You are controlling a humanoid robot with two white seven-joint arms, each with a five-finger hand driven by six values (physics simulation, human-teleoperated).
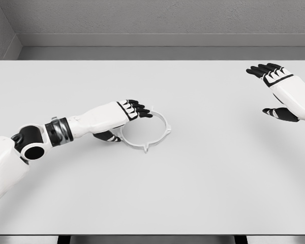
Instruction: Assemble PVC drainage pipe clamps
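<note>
Near the middle of the white surface (203, 183), a little to the left, lies a pale ring-shaped pipe clamp (145, 130), flat on its side with small tabs sticking out at its right edge and at its near edge. Nothing sits inside the ring; the bare surface shows through it. No box, tray or bin stands anywhere on the surface.

From the left comes the left hand (123, 118), its white forearm stretched low across the surface. Its black-tipped fingers (140, 109) lie over the far left rim of the clamp, and the thumb shows dark below, at the ring's near left edge, so the hand pinches that side of the ring. The rest of the ring lies clear to the right of the fingers.

Far off to the right, well apart from the clamp, the right hand (277, 91) hangs above the surface with its fingers loosely spread and the thumb held apart, holding nothing.
</note>
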